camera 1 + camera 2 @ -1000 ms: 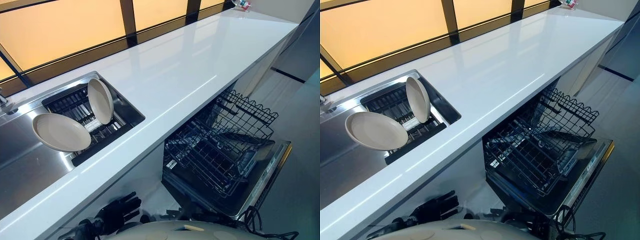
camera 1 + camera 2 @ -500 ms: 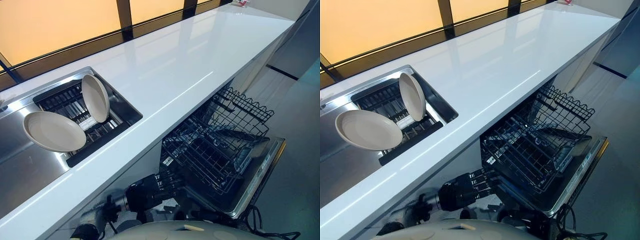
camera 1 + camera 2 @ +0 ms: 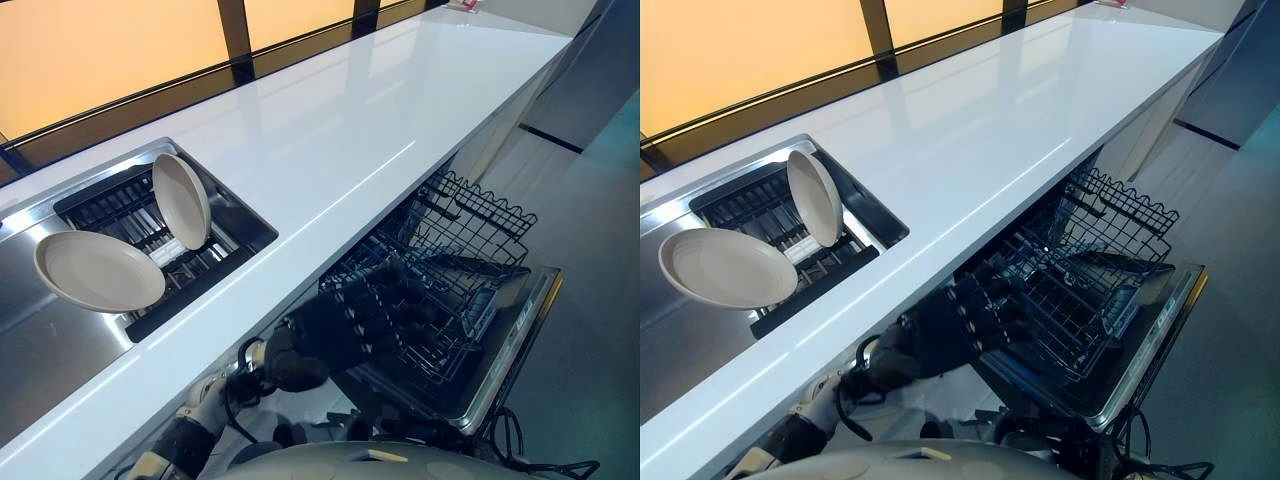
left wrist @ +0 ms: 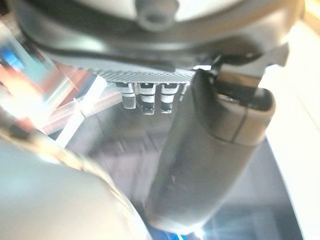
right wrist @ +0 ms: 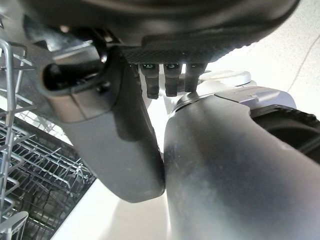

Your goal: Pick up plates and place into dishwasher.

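Two round cream plates [image 3: 100, 270] [image 3: 181, 200] stand in the black rack in the steel sink, frame left, untouched. The left hand [image 3: 345, 325], fingers spread and empty, hangs lower centre before the black wire dishwasher basket [image 3: 455, 270]; next it must reach a plate. The right hand's [image 5: 115, 135] state I cannot tell.

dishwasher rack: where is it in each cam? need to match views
Left eye view: the dishwasher rack sits right of centre, below the white counter edge, with the left hand in front of it.
Right eye view: the same rack, again right of centre.
Left wrist view: I cannot make it out.
Right wrist view: its wires run beside the right hand.
Shared landmark: the counter's front edge in both eye views.
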